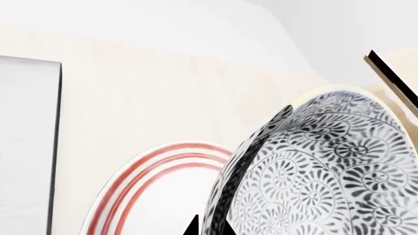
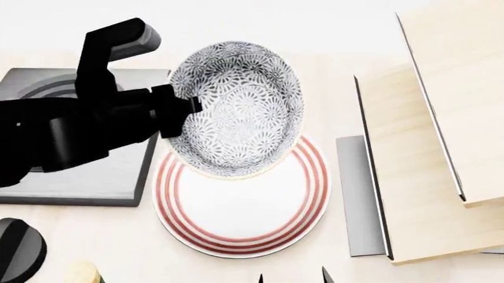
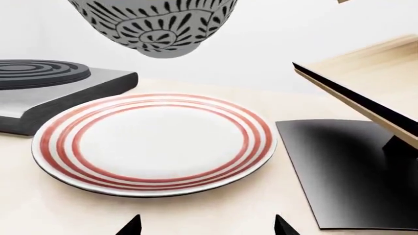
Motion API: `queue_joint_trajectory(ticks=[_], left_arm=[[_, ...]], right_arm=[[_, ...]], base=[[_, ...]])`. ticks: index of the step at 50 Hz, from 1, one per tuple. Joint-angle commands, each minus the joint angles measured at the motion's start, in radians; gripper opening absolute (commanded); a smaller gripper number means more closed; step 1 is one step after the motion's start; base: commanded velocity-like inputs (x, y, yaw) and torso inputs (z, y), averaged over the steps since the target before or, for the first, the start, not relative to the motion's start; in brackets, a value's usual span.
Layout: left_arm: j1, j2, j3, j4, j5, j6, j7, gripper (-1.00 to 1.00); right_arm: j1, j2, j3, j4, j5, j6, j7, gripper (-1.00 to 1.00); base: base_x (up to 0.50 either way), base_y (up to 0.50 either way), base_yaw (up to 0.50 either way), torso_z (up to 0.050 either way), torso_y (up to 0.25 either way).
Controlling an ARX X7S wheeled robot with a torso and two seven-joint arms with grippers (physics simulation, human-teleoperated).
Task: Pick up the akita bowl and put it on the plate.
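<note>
Akita bowl [image 2: 240,109] hangs lifted in the left claw [image 2: 189,109], which grasps its rim; lowering onto the plate [image 2: 244,203] remains. Right claw [image 3: 205,226] looks released.

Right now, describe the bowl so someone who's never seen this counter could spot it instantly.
Start at the red-ringed plate mid-counter, right of the dark stove burner. The akita bowl hangs above the plate's far edge, gripped at its rim by the left gripper. Nothing else here has its dense grey-black floral pattern.

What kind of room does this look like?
Probably a simulated kitchen counter: a stove burner sits beside a red-ringed plate, with a patterned bowl held above by the left hand.
</note>
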Motion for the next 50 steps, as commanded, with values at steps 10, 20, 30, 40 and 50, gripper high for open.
queue_joint_trajectory(ticks=[10,20,30,40,50], left_arm=[[0.029,0.015,0.029,-0.022,0.027,0.025,0.026,-1.0],[0.043,0.012,0.028,-0.032,0.005,-0.008,0.053,-1.0],[0.007,0.027,0.009,-0.13,-0.037,-0.068,0.108,-1.0],[-0.028,0.059,-0.036,-0.268,-0.075,-0.054,0.157,-1.0],[-0.06,0.095,-0.062,-0.418,-0.077,-0.037,0.206,-1.0]], right_arm=[[0.001,-0.002,-0.014,0.043,-0.009,0.023,0.015,1.0],[0.003,-0.005,-0.018,0.049,-0.008,0.023,0.015,1.0],[0.006,-0.006,-0.022,0.058,-0.005,0.02,0.013,1.0],[0.006,-0.007,-0.029,0.064,-0.009,0.016,0.013,1.0],[0.009,-0.01,-0.032,0.077,-0.008,0.008,0.012,1.0]], base=[[0.0,0.0,0.0,0.0,0.0],[0.0,0.0,0.0,0.003,-0.125],[0.0,0.0,0.0,0.0,0.0],[0.0,0.0,0.0,0.0,-0.002],[0.0,0.0,0.0,-0.002,-0.001]])
